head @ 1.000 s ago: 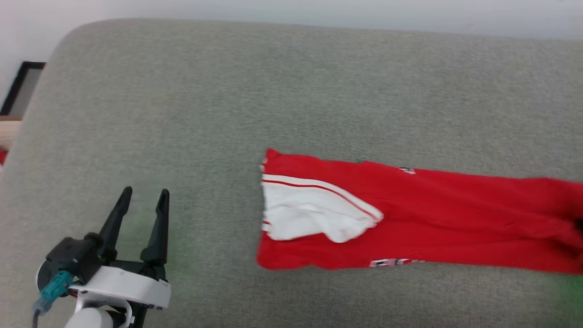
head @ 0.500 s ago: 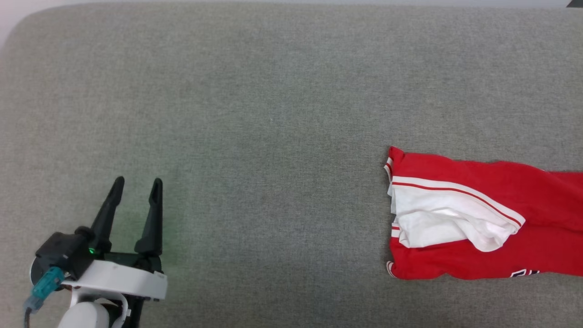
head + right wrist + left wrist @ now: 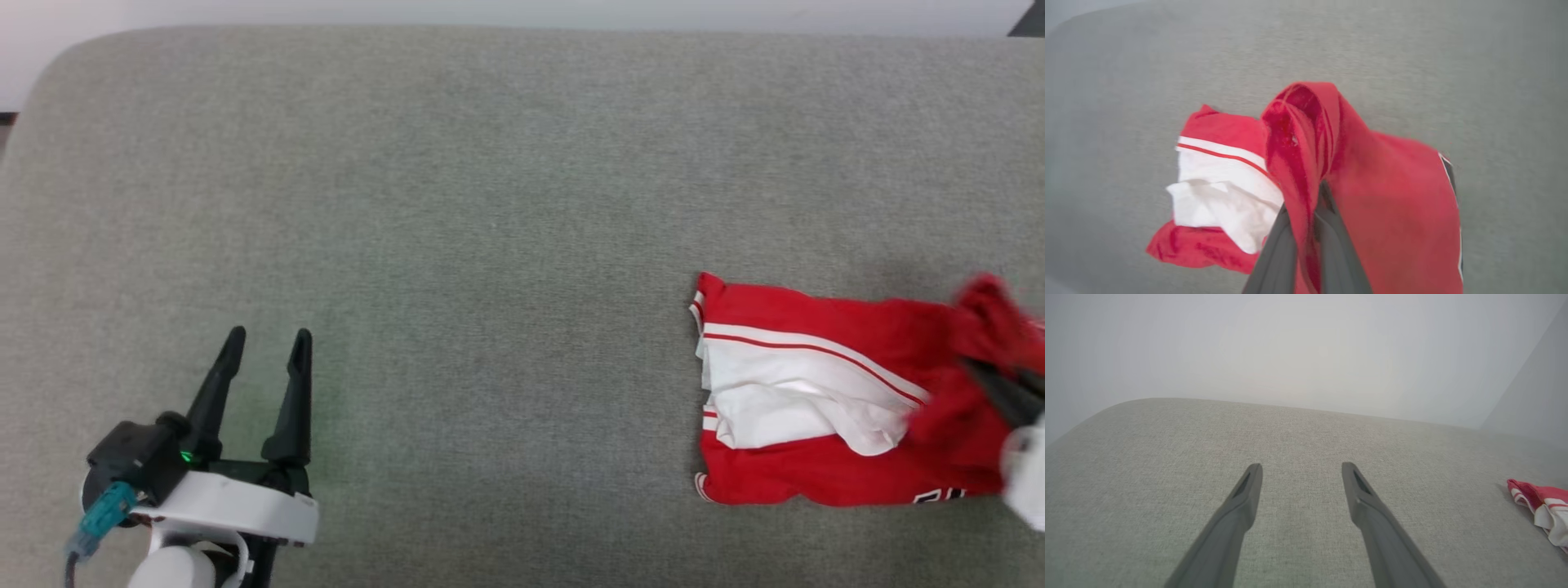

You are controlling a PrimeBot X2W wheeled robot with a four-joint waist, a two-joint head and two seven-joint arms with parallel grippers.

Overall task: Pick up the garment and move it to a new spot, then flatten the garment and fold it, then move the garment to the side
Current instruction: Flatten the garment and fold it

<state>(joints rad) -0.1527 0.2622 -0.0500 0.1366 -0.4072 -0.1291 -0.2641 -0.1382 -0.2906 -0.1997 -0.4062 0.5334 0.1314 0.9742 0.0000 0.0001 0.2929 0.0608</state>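
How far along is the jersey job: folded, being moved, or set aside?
Still being folded: the jersey lies folded in a narrow band, white sleeve on top, on the grey cushion. In hand: the right tool is shut on a raised bunch of red fabric. Left: fold the held end over, release, shift the jersey aside. The left tool hangs open, apart.

Red garment (image 3: 816,474) with white, red-striped sleeve on plain grey-green woven surface (image 3: 490,204)

It looked like a plain indoor room; home or lab could not be told. A broad grey upholstered cushion (image 3: 490,204) with rounded corners served as the work surface, a bare pale wall (image 3: 1290,347) rose behind its far edge, and a garment (image 3: 816,392) lay by its right edge.
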